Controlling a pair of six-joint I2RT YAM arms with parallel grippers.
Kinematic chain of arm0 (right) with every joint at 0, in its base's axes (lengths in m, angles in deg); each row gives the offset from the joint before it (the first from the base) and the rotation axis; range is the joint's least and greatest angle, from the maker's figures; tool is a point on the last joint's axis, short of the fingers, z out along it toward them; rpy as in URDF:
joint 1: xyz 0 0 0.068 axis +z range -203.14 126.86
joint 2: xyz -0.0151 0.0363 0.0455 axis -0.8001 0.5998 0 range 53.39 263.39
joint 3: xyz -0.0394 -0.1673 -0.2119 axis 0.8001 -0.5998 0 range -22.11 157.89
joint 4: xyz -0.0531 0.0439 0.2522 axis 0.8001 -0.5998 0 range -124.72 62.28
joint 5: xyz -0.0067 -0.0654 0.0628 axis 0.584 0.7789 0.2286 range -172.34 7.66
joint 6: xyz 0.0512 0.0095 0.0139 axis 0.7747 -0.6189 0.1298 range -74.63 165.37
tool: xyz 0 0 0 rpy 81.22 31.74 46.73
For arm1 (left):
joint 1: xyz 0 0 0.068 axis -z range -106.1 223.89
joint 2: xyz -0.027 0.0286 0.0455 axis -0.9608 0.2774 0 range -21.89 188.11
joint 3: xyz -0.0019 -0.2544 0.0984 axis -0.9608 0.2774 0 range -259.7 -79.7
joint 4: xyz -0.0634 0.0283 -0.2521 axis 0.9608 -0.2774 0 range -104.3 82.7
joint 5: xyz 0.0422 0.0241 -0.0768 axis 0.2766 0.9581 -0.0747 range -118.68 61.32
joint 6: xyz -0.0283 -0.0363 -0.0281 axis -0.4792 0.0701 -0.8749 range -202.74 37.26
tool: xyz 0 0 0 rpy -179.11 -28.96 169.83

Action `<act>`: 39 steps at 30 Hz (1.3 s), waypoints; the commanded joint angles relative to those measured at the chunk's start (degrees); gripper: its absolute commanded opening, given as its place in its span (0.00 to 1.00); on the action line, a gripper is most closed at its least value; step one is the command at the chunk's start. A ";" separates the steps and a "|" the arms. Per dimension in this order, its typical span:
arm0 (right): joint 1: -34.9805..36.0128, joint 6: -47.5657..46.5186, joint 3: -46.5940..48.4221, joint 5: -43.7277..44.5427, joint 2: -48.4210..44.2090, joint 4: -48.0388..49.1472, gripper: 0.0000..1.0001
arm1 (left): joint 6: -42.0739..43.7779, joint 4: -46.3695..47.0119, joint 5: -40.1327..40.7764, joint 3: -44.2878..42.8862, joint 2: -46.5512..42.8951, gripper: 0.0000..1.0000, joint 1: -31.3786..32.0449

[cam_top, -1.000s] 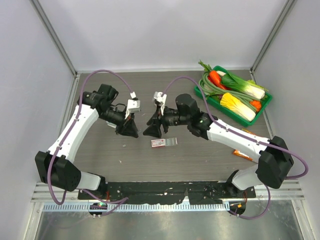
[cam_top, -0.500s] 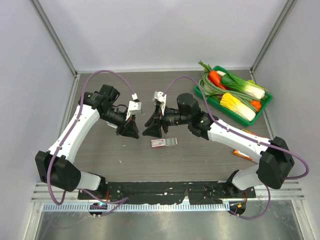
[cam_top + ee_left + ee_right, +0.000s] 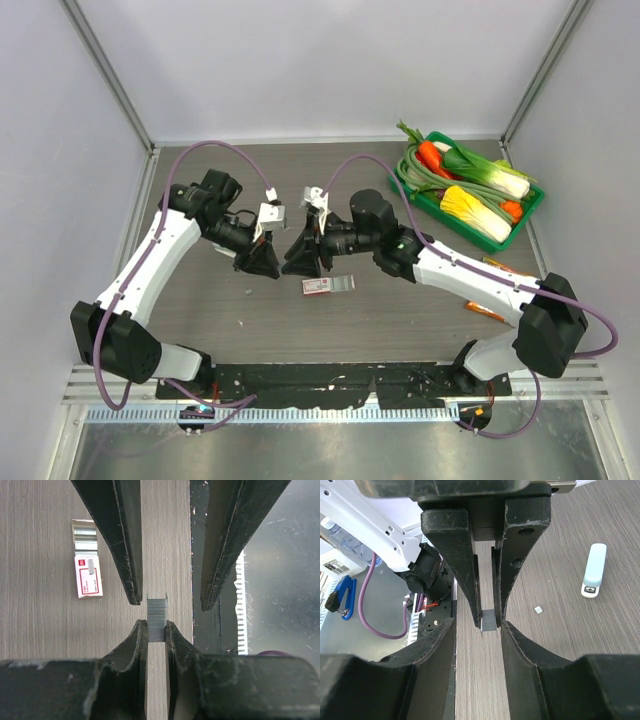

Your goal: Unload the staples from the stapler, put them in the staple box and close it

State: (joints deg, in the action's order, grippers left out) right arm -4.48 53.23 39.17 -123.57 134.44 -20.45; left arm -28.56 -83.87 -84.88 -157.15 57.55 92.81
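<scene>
My left gripper point(image 3: 156, 626) is shut on a short grey strip of staples point(image 3: 157, 611), held above the table. My right gripper point(image 3: 479, 626) is open, tip to tip with the left one, its jaws standing either side of the strip's free end without touching it. In the top view the two grippers meet at mid table, left point(image 3: 268, 266) and right point(image 3: 294, 263). The pale blue-grey stapler point(image 3: 594, 570) lies closed on the table beyond them in the right wrist view. It shows only partly in the top view.
A red-and-white staple box point(image 3: 318, 286) with its tray pulled out lies just in front of the grippers; it also shows in the left wrist view point(image 3: 88, 576). A green tray of vegetables point(image 3: 530, 214) stands at back right. An orange packet point(image 3: 487, 310) lies under the right arm.
The two grippers have closed the gap between them. The right gripper has moved left until its open jaws flank the staple strip held by the left gripper.
</scene>
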 commanded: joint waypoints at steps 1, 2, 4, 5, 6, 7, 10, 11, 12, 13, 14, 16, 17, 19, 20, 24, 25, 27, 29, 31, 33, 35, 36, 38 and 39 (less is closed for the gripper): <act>0.73 -1.26 2.80 0.63 0.59 1.17 0.47 | -0.21 -10.44 -1.72 -1.30 -0.78 0.02 0.16; 0.90 -1.44 3.06 0.80 0.68 0.82 0.46 | -0.38 -10.52 -1.80 -1.30 -0.86 0.02 0.24; 1.34 -2.31 3.32 1.42 1.03 0.03 0.45 | -0.21 -10.52 -1.98 -1.21 -0.95 0.03 0.24; 1.43 -2.76 3.67 1.85 1.12 -0.41 0.45 | 0.23 -10.78 -2.07 -1.21 -1.04 0.03 0.24; 2.04 -3.37 3.94 2.38 1.21 -1.02 0.45 | 0.49 -11.05 -2.24 -1.21 -1.04 0.03 0.24; 2.40 -3.90 4.46 3.43 1.56 -2.33 0.45 | 0.84 -11.40 -2.42 -1.30 -1.04 0.03 0.33; 2.93 -5.05 4.82 3.88 1.82 -3.31 0.44 | 2.69 -13.07 -2.86 -1.48 -0.86 0.03 0.42; 3.01 -5.22 4.82 4.05 1.82 -3.31 0.43 | 3.13 -13.42 -2.86 -1.56 -0.86 0.03 0.42; 2.93 -5.31 4.73 4.14 1.74 -3.40 0.40 | 3.48 -13.60 -2.86 -1.48 -0.78 0.03 0.42; 3.10 -5.22 4.64 4.14 1.56 -3.49 0.39 | 3.57 -13.86 -2.77 -1.56 -0.86 0.03 0.42; 3.10 -5.39 4.73 4.14 1.56 -3.58 0.37 | 3.75 -14.04 -2.68 -1.48 -0.86 0.03 0.42; 3.02 -5.57 4.73 4.14 1.47 -4.01 0.32 | 4.45 -14.48 -2.68 -1.47 -0.86 0.03 0.42; 3.10 -5.57 4.64 4.14 1.39 -4.10 0.31 | 4.62 -14.57 -2.77 -1.30 -0.86 0.03 0.42; 3.10 -5.57 4.56 4.06 1.21 -4.10 0.25 | 4.98 -14.83 -2.77 -1.21 -0.86 0.03 0.33; 3.19 -5.49 4.64 4.06 1.12 -4.10 0.22 | 5.06 -14.74 -2.77 -1.13 -0.86 0.03 0.42; 3.19 -5.22 4.47 3.97 1.03 -4.37 0.04 | 5.33 -14.92 -2.42 -1.12 -0.86 0.05 0.42; 3.19 -5.22 4.38 4.05 0.95 -4.45 0.02 | 5.33 -15.01 -2.42 -1.04 -0.95 0.05 0.42; 3.19 -5.13 4.38 4.06 0.68 -4.54 0.01 | 5.42 -14.92 -2.24 -1.12 -0.95 0.06 0.42; 3.19 -5.22 4.29 4.23 0.51 -4.80 0.01 | 4.72 -14.39 -2.07 -1.04 -1.04 0.10 0.42; 3.19 -5.31 4.03 4.84 0.16 -5.51 0.01 | 0.53 -11.34 -1.19 -0.95 -1.30 0.20 0.42; 3.19 -5.66 3.68 5.89 -0.63 -6.47 0.01 | -2.83 -8.60 0.12 -0.51 -1.57 0.38 0.42; 3.19 -6.10 2.89 8.61 -1.25 -8.48 0.01 | -9.48 -3.16 1.88 0.01 -2.09 0.47 0.33; 3.19 -6.27 2.45 10.02 -1.43 -9.19 0.01 | -12.31 1.73 4.24 0.28 -2.27 0.50 0.42; 3.10 -6.54 1.75 14.50 -2.13 -10.95 0.01 | -18.28 5.54 6.80 0.81 -2.62 0.55 0.42; 3.10 -6.28 0.61 15.91 -2.48 -11.22 0.01 | -19.88 8.78 7.94 0.98 -2.71 0.59 0.42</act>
State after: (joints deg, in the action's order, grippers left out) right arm -1.55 48.05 41.24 -115.15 135.69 -29.28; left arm -35.82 -83.13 -82.13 -156.80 57.03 93.07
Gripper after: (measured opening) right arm 0.219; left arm 0.529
